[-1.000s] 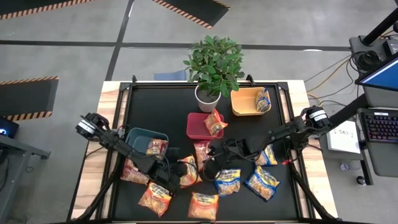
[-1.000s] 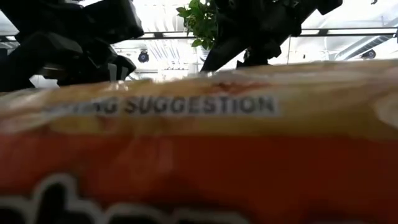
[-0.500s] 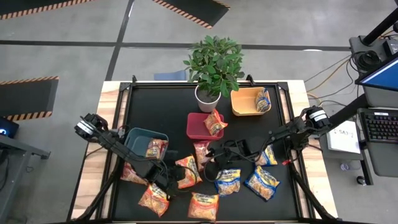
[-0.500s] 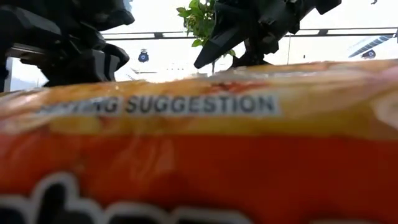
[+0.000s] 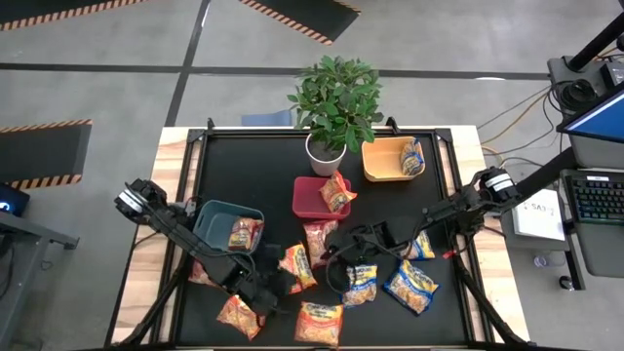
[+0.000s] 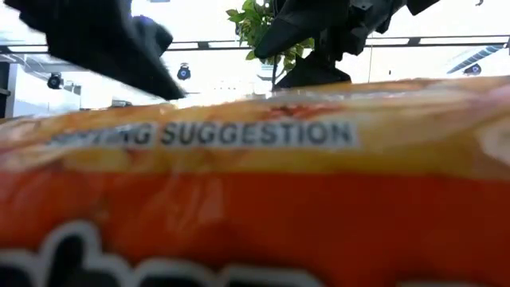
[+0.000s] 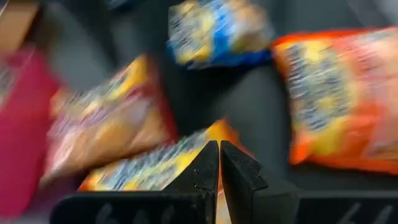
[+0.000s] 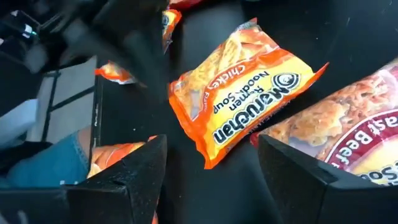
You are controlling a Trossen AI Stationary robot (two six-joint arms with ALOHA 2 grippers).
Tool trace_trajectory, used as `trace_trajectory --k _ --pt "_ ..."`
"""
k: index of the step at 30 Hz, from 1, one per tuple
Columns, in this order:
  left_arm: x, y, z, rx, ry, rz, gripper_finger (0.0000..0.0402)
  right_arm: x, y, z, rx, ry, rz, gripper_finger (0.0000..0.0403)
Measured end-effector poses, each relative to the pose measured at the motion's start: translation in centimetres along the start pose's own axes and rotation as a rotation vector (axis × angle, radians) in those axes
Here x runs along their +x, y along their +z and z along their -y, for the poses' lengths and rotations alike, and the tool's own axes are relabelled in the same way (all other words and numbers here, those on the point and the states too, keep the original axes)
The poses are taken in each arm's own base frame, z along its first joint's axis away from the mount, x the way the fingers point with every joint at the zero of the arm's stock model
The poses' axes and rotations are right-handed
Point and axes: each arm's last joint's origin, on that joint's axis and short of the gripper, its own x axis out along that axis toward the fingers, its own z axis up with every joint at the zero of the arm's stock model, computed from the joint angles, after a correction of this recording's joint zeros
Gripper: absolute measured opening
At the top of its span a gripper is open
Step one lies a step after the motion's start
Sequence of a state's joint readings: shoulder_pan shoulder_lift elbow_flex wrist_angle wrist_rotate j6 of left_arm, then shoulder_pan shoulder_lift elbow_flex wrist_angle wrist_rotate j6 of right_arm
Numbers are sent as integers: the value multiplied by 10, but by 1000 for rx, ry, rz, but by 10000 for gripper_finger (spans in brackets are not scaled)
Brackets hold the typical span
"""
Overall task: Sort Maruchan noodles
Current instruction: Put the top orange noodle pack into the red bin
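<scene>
The left claw, fingers pressed together and empty, reached low toward four o'clock beside an orange packet; the right claw hung spread at nine o'clock.

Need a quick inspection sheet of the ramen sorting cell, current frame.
Surface: black mat on wooden table.
Job's things: noodle packets loose on the mat's near half; one each in red bin, orange bin, grey-blue bin.
Clutter: potted plant.
Grippers: left gripper shut, over loose packets; right gripper open above an orange packet.
Cables: on floor.
Surroundings: laptop, keyboard.
</scene>
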State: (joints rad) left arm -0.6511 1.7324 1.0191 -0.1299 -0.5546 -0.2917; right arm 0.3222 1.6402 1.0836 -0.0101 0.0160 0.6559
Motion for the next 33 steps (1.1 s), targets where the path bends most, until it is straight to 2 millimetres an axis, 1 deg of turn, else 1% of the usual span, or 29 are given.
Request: trace_trajectory --k 3,6,9,11,13,16,19,21,24,29,31,33 --pt "10 3 5 48 -105 36 0 -3 -2 -2 -5 16 -25 218" --pt "18 5 11 48 -192 83 0 -10 -4 -10 -30 32 -39 204" --pt "30 3 19 53 -252 107 0 -18 -9 -21 -64 59 -42 198" --pt "37 4 25 50 -292 116 0 -22 -16 -31 -100 79 -50 194" --pt "43 8 29 48 -335 114 0 -25 -24 -41 -134 106 -62 190" --pt "56 13 34 44 -432 102 0 -27 -35 -49 -174 123 -88 184" --pt "71 15 36 25 -520 69 0 -27 -41 -52 -189 120 -97 179" --pt "79 12 33 -2 -528 36 0 -27 -44 -52 -194 114 -95 178" --pt "82 8 27 -46 -453 6 0 -26 -48 -51 -198 110 -104 178" --pt "77 5 16 -59 -164 40 0 -24 -52 -46 -201 66 -88 176" --pt "70 6 14 -45 -62 43 0 -24 -55 -43 -192 23 -74 176" --pt "58 13 11 -40 -27 51 0 -23 -55 -39 -159 -14 -53 176"
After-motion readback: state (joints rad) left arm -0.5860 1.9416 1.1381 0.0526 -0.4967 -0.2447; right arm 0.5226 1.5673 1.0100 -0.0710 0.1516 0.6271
